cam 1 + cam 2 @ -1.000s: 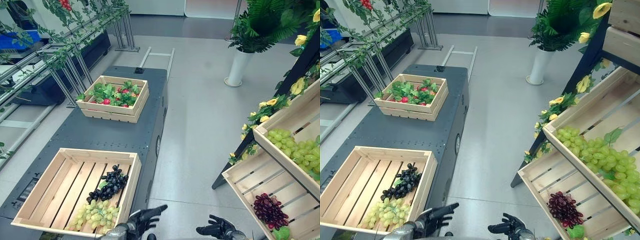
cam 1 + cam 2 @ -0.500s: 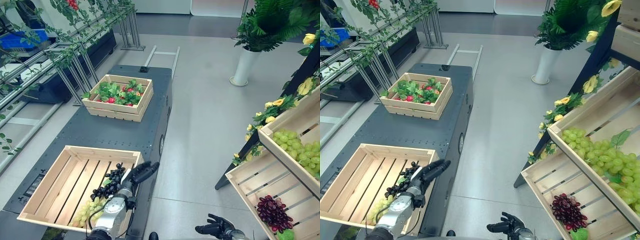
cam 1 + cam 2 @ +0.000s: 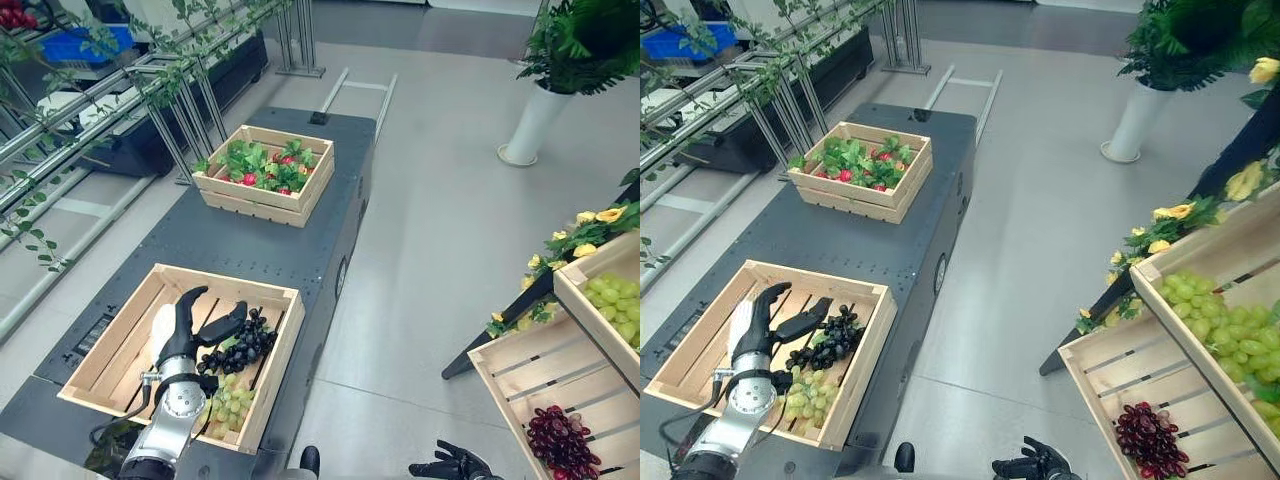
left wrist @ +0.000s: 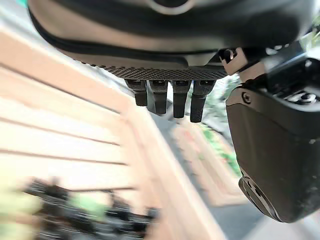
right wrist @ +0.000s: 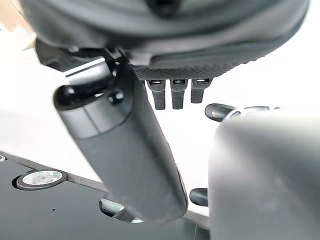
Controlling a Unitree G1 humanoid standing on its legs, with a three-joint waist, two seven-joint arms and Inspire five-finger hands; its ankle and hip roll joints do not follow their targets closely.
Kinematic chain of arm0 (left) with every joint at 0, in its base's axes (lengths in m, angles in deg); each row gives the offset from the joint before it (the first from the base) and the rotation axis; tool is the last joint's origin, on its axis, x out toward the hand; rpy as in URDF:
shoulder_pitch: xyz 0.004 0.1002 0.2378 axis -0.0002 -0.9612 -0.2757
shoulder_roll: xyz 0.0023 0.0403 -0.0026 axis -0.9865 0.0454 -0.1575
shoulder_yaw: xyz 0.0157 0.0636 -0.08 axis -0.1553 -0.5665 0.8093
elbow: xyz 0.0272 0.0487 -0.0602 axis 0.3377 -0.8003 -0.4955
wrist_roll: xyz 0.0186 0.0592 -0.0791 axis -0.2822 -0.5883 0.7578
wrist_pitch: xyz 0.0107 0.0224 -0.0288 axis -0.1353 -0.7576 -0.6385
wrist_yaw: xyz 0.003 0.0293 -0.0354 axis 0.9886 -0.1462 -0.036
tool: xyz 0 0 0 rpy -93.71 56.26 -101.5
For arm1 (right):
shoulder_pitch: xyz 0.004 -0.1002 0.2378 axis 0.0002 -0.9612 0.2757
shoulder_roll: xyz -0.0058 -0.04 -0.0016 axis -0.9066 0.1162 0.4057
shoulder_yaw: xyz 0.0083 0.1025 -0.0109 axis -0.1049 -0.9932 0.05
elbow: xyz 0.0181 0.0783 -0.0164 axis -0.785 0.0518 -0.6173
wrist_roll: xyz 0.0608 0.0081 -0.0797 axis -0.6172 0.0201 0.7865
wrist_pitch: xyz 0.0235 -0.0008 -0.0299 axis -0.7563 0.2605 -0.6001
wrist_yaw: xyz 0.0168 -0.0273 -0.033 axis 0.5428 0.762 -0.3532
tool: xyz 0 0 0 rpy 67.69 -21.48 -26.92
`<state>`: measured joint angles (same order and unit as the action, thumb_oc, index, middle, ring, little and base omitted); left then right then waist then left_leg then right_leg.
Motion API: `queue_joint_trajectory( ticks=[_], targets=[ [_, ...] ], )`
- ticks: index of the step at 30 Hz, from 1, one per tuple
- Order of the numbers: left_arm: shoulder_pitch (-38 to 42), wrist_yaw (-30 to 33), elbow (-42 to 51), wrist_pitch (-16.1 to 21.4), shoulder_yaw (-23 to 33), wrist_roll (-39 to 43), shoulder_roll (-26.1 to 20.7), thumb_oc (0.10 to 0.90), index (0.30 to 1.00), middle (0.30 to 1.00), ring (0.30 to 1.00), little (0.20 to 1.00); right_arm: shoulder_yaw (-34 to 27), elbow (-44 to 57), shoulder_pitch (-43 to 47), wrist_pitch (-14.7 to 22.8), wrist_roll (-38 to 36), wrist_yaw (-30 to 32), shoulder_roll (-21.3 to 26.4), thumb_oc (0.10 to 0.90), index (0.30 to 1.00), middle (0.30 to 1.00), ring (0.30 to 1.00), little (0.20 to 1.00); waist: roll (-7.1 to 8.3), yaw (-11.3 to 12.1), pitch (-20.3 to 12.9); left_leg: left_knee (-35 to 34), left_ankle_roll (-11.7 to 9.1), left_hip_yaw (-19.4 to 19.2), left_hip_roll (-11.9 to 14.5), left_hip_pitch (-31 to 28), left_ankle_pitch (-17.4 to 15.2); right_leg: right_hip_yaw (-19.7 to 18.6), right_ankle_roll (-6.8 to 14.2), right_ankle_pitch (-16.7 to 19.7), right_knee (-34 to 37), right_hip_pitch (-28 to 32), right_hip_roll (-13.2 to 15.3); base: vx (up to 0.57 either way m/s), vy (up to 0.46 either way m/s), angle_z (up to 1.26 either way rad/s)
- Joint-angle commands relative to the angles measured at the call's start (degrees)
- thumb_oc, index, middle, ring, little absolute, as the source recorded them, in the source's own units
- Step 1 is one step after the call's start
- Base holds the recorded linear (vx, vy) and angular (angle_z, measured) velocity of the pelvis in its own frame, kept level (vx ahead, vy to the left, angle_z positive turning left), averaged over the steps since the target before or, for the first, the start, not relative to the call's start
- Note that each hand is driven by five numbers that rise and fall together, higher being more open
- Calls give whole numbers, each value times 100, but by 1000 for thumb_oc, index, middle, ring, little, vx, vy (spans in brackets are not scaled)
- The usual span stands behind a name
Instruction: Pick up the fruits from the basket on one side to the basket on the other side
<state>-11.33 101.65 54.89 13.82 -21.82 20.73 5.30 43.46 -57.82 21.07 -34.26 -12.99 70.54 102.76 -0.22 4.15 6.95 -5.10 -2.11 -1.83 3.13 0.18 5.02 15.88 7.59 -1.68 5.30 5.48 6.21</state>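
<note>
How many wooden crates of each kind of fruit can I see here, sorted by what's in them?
Light wooden crate with dark and green grape bunches: 1
Wooden crate with red fruit among green leaves: 1
Slanted crate of green grapes: 1
Slanted crate with a dark red grape bunch: 1
Total: 4

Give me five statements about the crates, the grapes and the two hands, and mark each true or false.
1. The left hand is over the near wooden crate, fingers open. True.
2. That crate holds dark grapes and green grapes. True.
3. The left hand has lifted the dark grapes clear of the crate. False: they lie on the slats.
4. The far crate on the dark platform holds only green grapes. False: it holds leafy greens with red fruit.
5. The right hand is low at the view's bottom edge, away from both crates. True.
</note>
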Motion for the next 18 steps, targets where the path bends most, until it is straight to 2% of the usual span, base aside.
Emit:
queue_joint_trajectory(
  ticks=[1, 6, 8, 13, 18],
  targets=[
    [619, 733, 68, -226, 307, -667, -712, 800, 900, 900, 900, 900, -97, 170, 316, 527, -481, 176, 229, 800, 900, 900, 900, 900, -54, 100, 304, 113, 14, 127, -171, 215, -248, -23, -441, -120, -772, -643, -201, -226, 6, 20],
    [774, 891, -138, -558, 75, -1092, -1084, 800, 900, 900, 900, 900, -71, 238, 582, 736, -605, 118, 346, 800, 900, 900, 900, 900, -127, 132, 765, 421, -15, 201, -169, 702, -188, 11, -520, -154, -1018, -1039, -231, -174, 2, 12],
    [804, 744, -194, -680, 16, -1206, -1281, 800, 900, 900, 900, 900, -12, 307, 629, 736, -572, 40, 400, 800, 900, 900, 900, 900, -161, 149, 929, 518, -19, 220, -180, 837, -169, 47, -540, -176, -1087, -1125, -245, -57, 15, 6],
    [947, 675, -307, -984, -119, -1211, -1584, 800, 900, 900, 900, 900, 89, 382, 677, 822, -644, -69, 482, 800, 900, 900, 900, 900, -167, 167, 1194, 885, -37, 201, -210, 1166, -196, 148, -582, -247, -1300, -1323, -244, -48, 8, 9],
    [1106, 751, -537, -1281, -222, -1196, -1741, 800, 900, 900, 900, 900, 201, 488, 849, 865, -813, -77, 575, 800, 900, 900, 900, 900, -130, 202, 1562, 1630, -24, 159, -247, 1761, -311, 218, -675, -408, -1910, -1765, -219, -38, 10, 9]
  ],
)
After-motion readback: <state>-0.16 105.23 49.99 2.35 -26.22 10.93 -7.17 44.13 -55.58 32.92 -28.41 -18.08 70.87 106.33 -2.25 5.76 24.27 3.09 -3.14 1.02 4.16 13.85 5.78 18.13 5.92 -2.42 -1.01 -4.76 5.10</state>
